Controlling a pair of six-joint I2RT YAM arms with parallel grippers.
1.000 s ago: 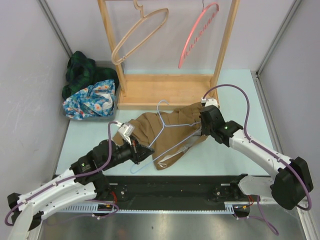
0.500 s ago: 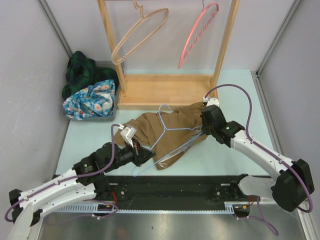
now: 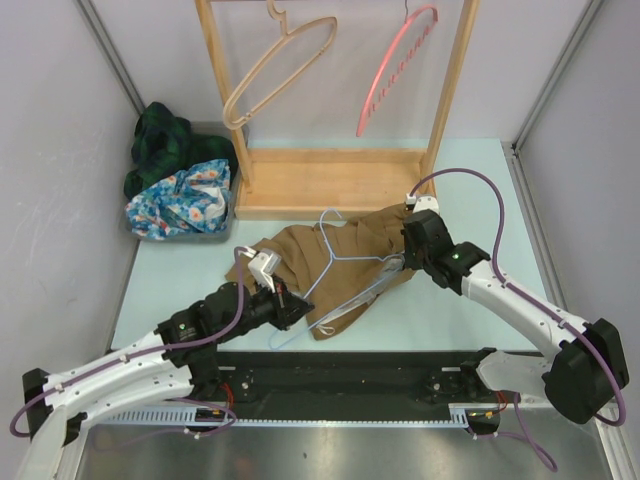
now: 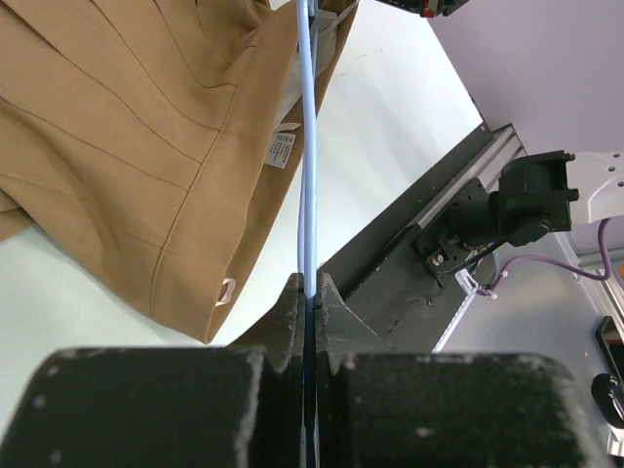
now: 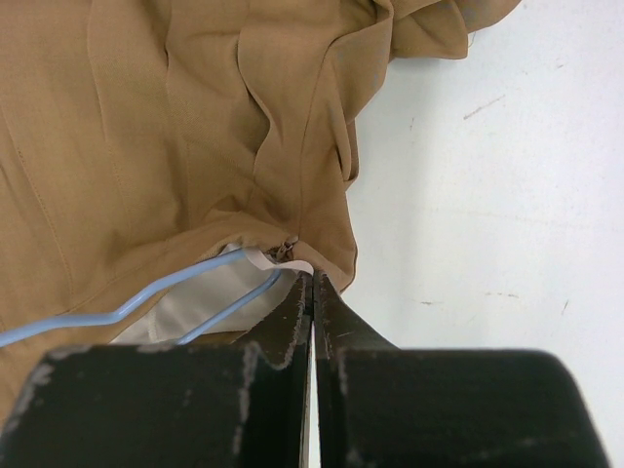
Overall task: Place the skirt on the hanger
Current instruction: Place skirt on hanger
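You are pinching hanger (image 4: 308, 146) wire in left claw (image 4: 308, 288) so it is not sliding. Your right claw (image 5: 312, 283) is pinching skirt (image 5: 146, 127) edge, holding waist open. Skirt is lying mid-frame on bench (image 3: 180, 270).

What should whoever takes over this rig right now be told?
Left gripper: shut on the light blue wire hanger.
Right gripper: shut at the edge of the brown skirt, apparently pinching it.
The skirt lies crumpled on the table, with the hanger lying across it.
Done: one end of the hanger seems to sit in the skirt's opening, by the white lining.
Left: work the waist over both ends of the hanger so that the skirt hangs from it.
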